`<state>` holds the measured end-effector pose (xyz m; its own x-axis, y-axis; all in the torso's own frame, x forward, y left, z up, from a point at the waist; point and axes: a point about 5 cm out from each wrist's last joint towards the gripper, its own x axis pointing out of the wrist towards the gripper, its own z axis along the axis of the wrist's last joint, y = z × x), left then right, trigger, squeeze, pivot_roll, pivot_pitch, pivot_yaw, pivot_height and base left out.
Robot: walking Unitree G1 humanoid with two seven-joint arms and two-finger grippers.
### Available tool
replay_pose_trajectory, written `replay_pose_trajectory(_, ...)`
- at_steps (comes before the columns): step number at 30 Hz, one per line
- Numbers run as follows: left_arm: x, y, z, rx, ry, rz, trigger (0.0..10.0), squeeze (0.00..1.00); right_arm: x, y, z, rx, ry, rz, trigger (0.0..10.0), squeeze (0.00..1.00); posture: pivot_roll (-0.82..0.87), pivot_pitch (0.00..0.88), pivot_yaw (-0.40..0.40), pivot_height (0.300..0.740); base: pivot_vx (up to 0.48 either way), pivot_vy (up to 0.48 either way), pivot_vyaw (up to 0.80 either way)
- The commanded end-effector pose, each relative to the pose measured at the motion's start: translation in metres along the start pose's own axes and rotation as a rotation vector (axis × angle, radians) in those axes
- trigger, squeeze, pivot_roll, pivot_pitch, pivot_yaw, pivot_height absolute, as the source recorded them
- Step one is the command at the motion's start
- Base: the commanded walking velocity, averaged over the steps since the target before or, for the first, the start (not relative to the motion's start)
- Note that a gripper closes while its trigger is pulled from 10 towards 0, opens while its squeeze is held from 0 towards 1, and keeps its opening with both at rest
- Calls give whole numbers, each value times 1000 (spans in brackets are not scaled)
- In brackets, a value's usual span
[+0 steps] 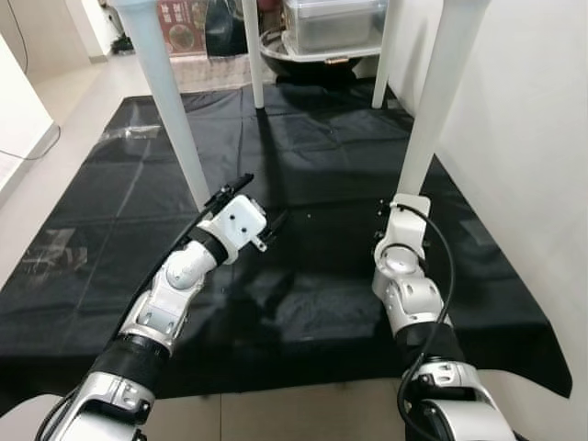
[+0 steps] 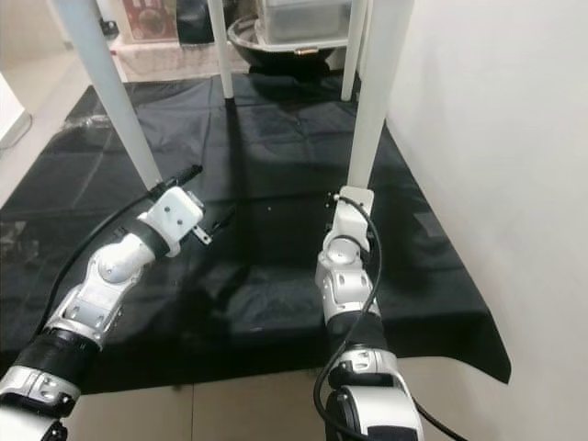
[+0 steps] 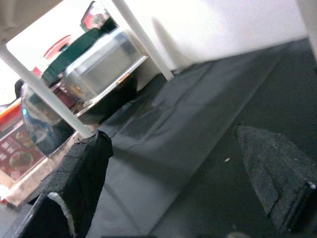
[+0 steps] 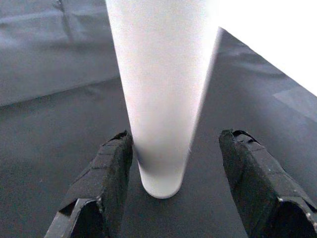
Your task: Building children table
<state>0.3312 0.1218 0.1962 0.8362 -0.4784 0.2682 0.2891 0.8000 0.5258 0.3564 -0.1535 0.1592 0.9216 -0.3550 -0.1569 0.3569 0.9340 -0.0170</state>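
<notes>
- A small white children's table is seen standing upright on a black plastic sheet spread over a table top, with four tapered white legs planted on it.
- The near-right white tapered leg is met at its foot by the right end effector, whose two black fingers are spread open on either side of the leg's rounded tip; the leg stands between them, close to one finger, and is not clamped.
- The near-left white tapered leg is seen just beyond the left end effector, which is held above the sheet and just to the inner side of that leg, without touching it.
- The left end effector's black padded fingers are shown well apart and empty, with only the dark sheet between them.
- The two far white legs are seen at the back edge of the sheet.
- A clear lidded plastic storage box is seen resting on a round metal tray behind the far legs, beside a red printed carton.
- A white wall is seen along the robot's right, close to the sheet's edge.
- Pale tiled floor is visible beyond the sheet on the robot's left.
</notes>
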Motion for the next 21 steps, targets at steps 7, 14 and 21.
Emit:
replay_pose_trajectory(7,-47,-14,-11,-114,105,122,10000,0,-45,-4,-9,52,-130,227,10000,0,110,81,17,740,0,0,0)
replay_pose_trajectory(14,-75,-37,-17,-238,205,155,10000,0,-73,-2,-30,56,-124,399,10000,0,102,54,7,740,0,0,0)
replay_pose_trajectory(21,-97,-67,-20,-406,308,157,10000,0,-103,8,-53,-17,-98,591,10000,0,81,16,-10,740,0,0,0)
